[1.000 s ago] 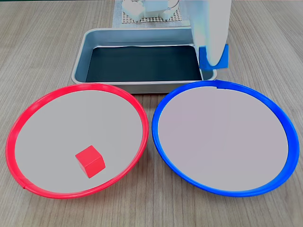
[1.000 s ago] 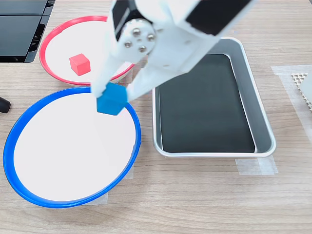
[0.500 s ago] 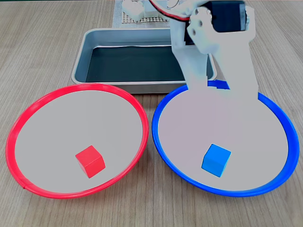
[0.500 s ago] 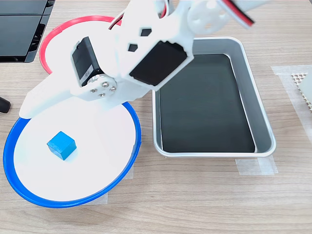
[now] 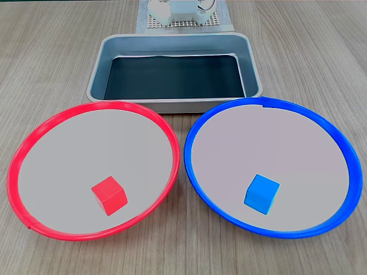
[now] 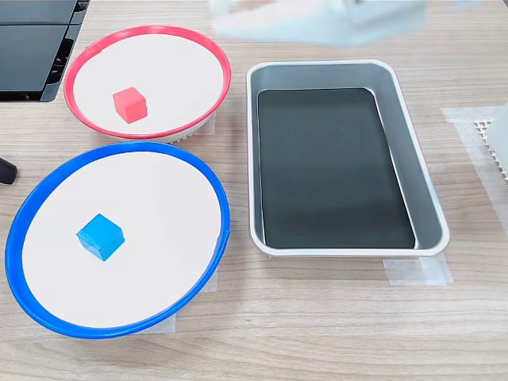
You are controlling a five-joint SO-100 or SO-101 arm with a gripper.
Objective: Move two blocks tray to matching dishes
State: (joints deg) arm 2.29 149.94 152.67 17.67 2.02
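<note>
The red block lies in the red-rimmed dish. The blue block rests in the blue-rimmed dish. The metal tray holds nothing on its dark bottom. A blurred white streak of my arm crosses the top edge of a fixed view, above the tray's far end; the gripper's fingers cannot be made out in it. Nothing touches either block.
My arm's base stands on a white mesh mat behind the tray. Dark panels sit at the top left corner, and a black object pokes in at the left edge. Tape holds the tray's corner to the wooden table.
The gripper carried the blue block over the blue-rimmed dish and let it go there. The arm has since pulled back up and away from the dishes.
</note>
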